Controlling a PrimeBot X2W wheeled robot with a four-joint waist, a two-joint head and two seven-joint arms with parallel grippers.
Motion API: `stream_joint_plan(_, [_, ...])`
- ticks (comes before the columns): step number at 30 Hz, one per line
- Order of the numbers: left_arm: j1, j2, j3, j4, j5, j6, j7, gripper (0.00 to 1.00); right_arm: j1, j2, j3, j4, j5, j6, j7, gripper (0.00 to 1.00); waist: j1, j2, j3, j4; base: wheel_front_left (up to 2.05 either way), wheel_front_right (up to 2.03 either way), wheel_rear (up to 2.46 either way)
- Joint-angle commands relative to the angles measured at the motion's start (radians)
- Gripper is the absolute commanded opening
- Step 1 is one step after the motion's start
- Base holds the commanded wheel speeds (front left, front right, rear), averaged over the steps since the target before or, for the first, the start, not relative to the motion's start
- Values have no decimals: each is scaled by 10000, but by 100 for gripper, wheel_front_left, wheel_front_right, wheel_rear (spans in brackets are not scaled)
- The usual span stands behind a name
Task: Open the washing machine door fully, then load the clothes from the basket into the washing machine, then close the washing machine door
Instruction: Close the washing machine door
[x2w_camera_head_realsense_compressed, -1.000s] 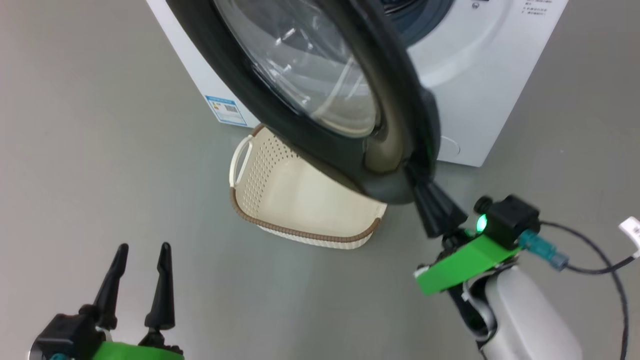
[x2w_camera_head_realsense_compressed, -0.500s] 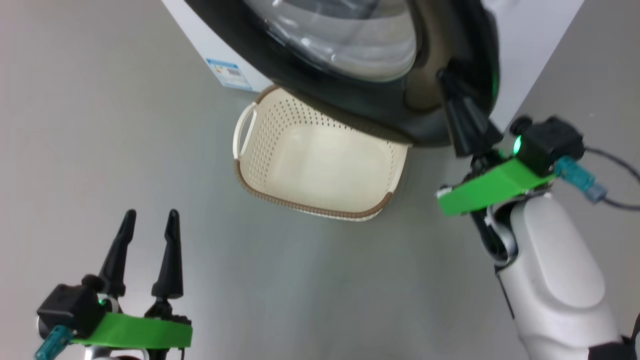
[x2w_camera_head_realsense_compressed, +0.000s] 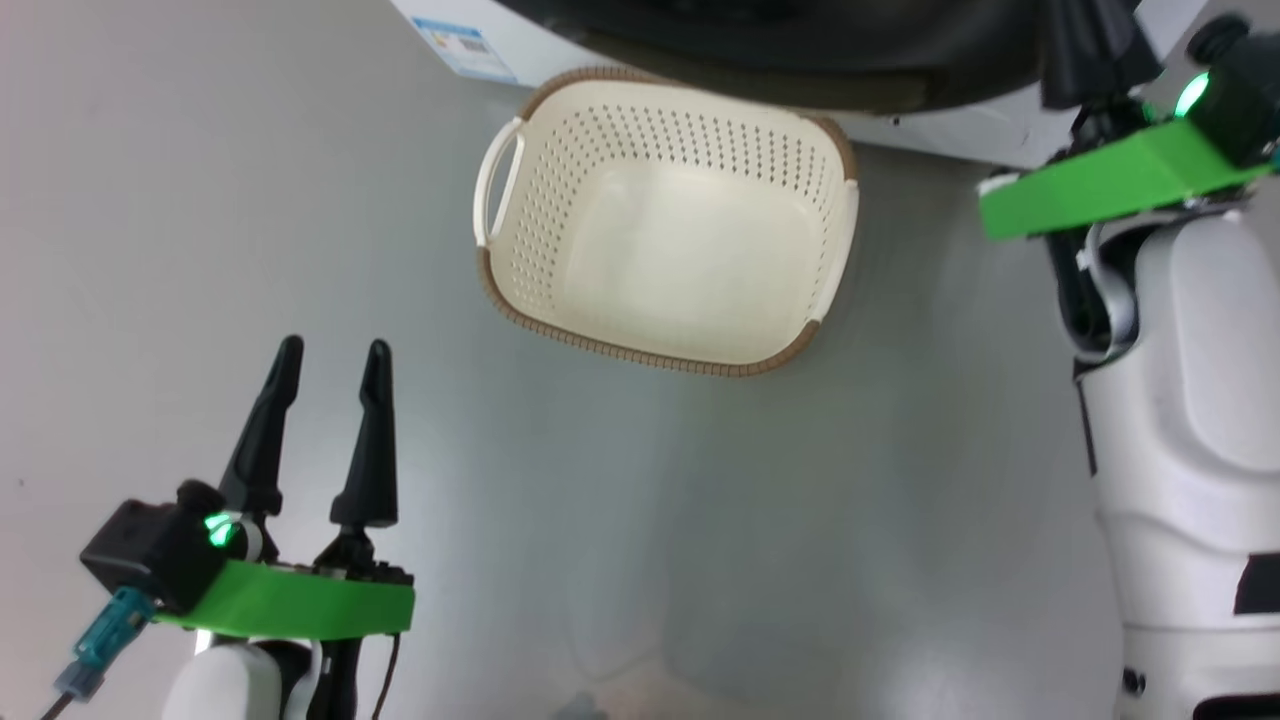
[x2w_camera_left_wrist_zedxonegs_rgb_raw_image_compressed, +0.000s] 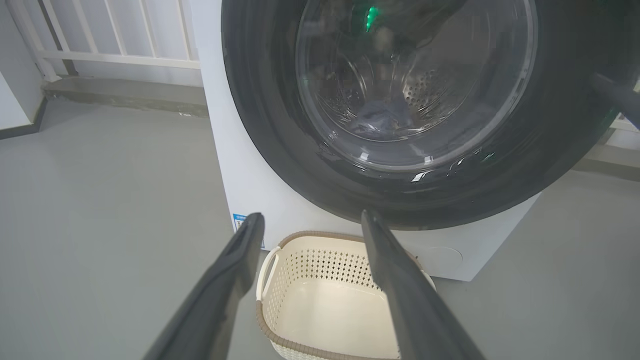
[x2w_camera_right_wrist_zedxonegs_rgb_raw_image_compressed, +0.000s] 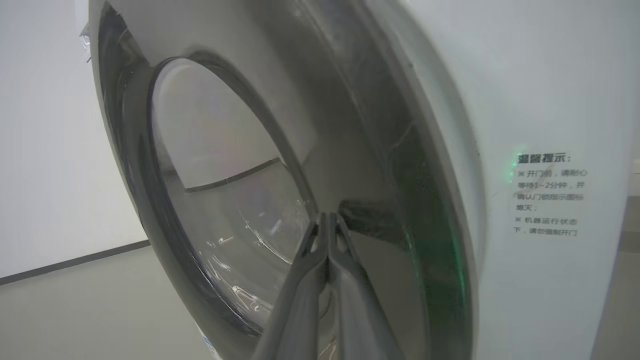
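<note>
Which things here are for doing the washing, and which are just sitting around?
For the washing: washing machine, washing machine door, basket, right gripper shut at the door.
Just there: railing, floor, left gripper, open and holding nothing.

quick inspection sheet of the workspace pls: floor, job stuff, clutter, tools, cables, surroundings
surface: grey floor, smooth and glossy
job's things: basket upright on the floor, no garments in it; washing machine door close against the washing machine, latched or not cannot tell; clothes probably the bluish shape dim behind the glass
clutter: nothing seen
tools: left tool open, holding nothing; right tool shut, tips at the door's rim
cables: thin dark cable by the left wrist
surroundings: white railing; pale wall with dark skirting
</note>
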Motion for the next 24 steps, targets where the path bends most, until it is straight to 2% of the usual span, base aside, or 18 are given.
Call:
stream_joint_plan(1, [-231,202,254,-301,-115,-24,-65,100,-394,153,80,-125,-148,12,-44,0,0,0,414,161,0,0,0])
stream_joint_plan(7, [-601,202,-28,-329,-332,-24,-65,100,-1560,3,-121,174,-593,12,-44,0,0,0,1014,323,0,0,0])
stream_joint_plan(14, [-770,202,-125,-283,-410,-24,-65,100,-2322,0,-439,559,-906,12,-44,0,0,0,1107,447,0,0,0])
stream_joint_plan(19, [-742,202,-121,-219,-418,-24,-65,100,-2314,45,-345,652,-933,12,-44,0,0,0,991,366,0,0,0])
stream_joint_plan(24, [-668,202,-26,-166,-357,-24,-65,100,-1582,72,162,768,-530,12,-44,0,0,0,688,139,0,0,0])
